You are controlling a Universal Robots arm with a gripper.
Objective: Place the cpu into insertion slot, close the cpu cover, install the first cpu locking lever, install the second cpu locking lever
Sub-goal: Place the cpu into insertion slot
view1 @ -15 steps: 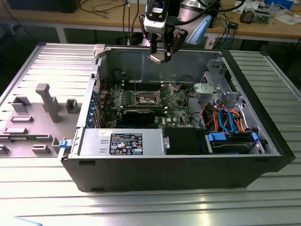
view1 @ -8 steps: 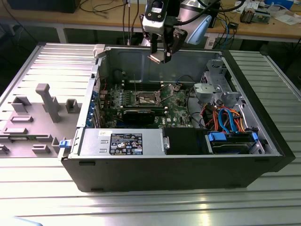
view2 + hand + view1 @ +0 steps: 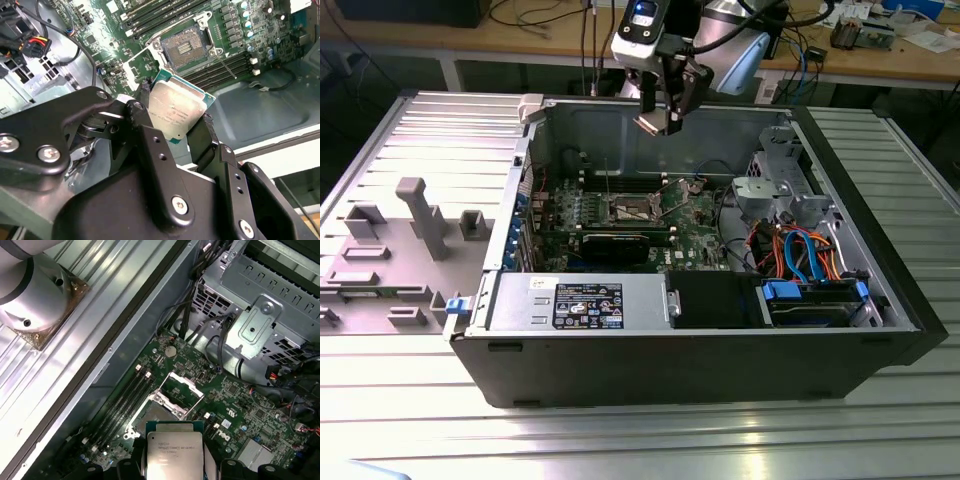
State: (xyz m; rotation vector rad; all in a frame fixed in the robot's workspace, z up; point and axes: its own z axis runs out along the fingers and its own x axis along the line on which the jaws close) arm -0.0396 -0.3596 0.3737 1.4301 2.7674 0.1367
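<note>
My gripper (image 3: 663, 118) hangs above the open computer case, shut on the cpu (image 3: 655, 123). In both wrist views the cpu (image 3: 176, 111) (image 3: 175, 454) shows as a square silver-topped chip on a green base, clamped edge to edge between black fingers (image 3: 207, 125). Well below it, the insertion slot (image 3: 184, 46) (image 3: 628, 209) lies open on the green board with its dark contact field bare. The cpu cover (image 3: 184, 388) (image 3: 677, 192) stands tilted up beside the slot. A thin locking lever (image 3: 227, 65) slants over the memory slots.
Long memory slots (image 3: 165, 15) flank the socket. A black graphics card (image 3: 620, 245) and a power supply (image 3: 580, 300) sit toward the front; a silver drive cage (image 3: 780, 190) with coloured cables stands at the exterior view's right. A grey fixture tray (image 3: 400, 240) lies outside the case.
</note>
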